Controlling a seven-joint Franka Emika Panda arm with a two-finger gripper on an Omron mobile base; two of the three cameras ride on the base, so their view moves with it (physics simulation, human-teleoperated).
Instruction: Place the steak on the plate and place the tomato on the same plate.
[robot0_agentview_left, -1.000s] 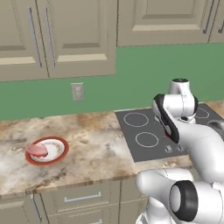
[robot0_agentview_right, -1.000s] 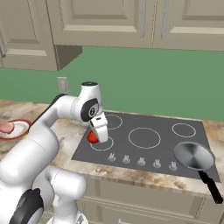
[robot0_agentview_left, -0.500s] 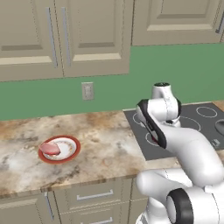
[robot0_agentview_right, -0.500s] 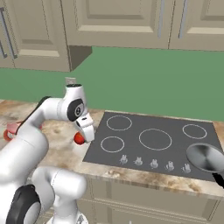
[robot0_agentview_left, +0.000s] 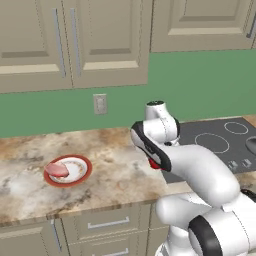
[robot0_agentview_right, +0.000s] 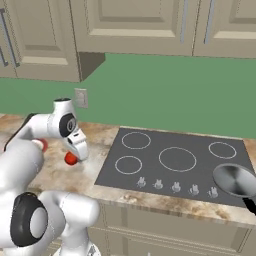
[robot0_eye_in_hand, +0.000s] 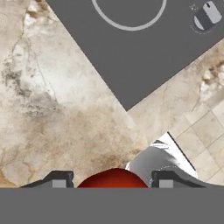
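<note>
- The tomato, a small glossy red ball, sits between the two dark fingertips of the gripper, which is closed partway around it and carries it in the air above the stone counter.
- From the right base view, the tomato hangs just off the cooktop's left edge, over the counter.
- The steak, a pale pink slab, lies on the plate, toward its left side.
- The plate, white with a red rim, rests on the counter well to the left of the gripper, nearer the front edge than the green wall.
- A grey pan sits at the cooktop's front right corner.
</note>
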